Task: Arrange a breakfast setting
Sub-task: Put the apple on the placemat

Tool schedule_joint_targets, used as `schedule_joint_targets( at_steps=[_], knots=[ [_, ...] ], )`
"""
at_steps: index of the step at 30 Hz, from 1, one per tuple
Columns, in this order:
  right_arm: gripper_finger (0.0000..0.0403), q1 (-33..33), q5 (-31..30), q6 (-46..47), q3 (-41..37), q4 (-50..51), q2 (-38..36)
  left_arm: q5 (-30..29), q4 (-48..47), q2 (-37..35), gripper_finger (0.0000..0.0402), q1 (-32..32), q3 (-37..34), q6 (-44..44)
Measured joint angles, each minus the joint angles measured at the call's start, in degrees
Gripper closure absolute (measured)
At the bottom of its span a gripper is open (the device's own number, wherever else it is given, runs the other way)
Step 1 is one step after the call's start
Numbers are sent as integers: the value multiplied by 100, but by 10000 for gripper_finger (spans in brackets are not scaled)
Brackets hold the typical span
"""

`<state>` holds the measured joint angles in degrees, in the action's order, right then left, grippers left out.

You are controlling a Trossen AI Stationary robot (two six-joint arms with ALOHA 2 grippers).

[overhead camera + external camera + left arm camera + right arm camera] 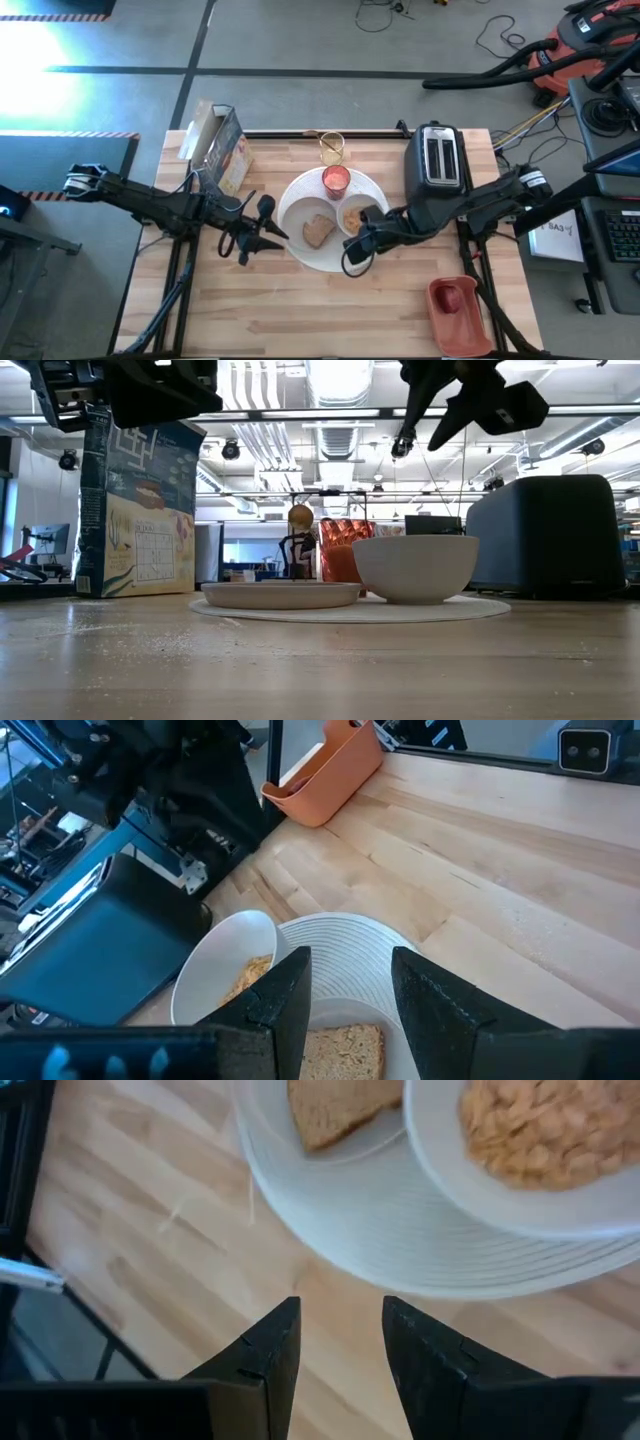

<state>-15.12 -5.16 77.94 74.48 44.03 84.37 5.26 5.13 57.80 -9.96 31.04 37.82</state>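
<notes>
The large white plate (300, 255) lies mid-table. On it stand a white bowl of cereal (357, 217) and a shallow dish with the toast slice (318, 231). The red cup (336, 180) stands at the plate's far edge. Beyond it, the clear glass (332, 147) holds the gold spoon. A small red fruit (452, 297) lies in an orange tray (470, 325) at the near right. My left gripper (275, 232) hovers open at the plate's left edge, its fingers (285, 995) pointing at the toast (345, 1045). My right gripper (340, 1312) hangs open above the table by the plate's near edge (420, 1275).
A cereal box (220, 150) stands at the far left and a dark toaster (437, 160) at the far right. Bare wood lies along the near side of the table (300, 320). Crumbs are scattered on the wood in the low view.
</notes>
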Motion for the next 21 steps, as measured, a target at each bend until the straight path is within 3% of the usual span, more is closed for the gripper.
schedule_joint_targets(
  at_steps=[6,12,21],
  knots=[
    [271,-74,-242,-33,0,217,-10,41,10,7,277,0,1,-83],
    [271,-133,164,396,0,646,-97,54,4,7,277,74,1,-87],
    [271,-1099,1000,2781,0,1842,-260,664,4,9,277,538,1,-153]
  ],
)
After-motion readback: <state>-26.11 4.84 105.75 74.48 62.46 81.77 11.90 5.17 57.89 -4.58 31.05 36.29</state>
